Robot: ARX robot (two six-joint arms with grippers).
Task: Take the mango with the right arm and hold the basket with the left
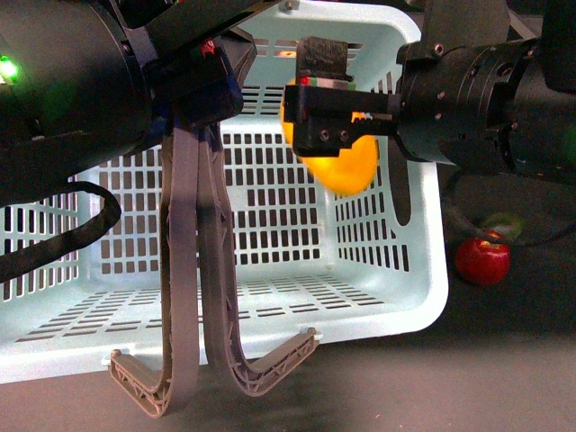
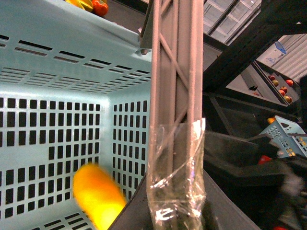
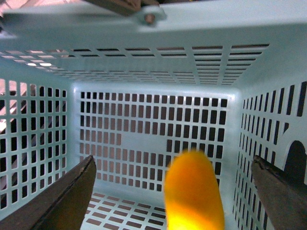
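Observation:
The turquoise basket (image 1: 423,288) stands in front of me with its two grey-brown handles (image 1: 184,270) swung together. My left gripper (image 1: 193,103) is shut on the handles, which show wrapped in clear tape in the left wrist view (image 2: 175,158). My right gripper (image 1: 317,90) is open above the basket's right half. The yellow-orange mango (image 1: 346,171) is just under it, over the basket's inside. In the right wrist view the mango (image 3: 192,191) is blurred between the spread fingers (image 3: 67,196), touching neither. It also shows in the left wrist view (image 2: 98,196).
A red apple (image 1: 482,259) lies on the dark table to the right of the basket. Red and yellow fruit (image 2: 98,5) lie beyond the basket's far rim. A second turquoise basket (image 2: 285,134) stands further off.

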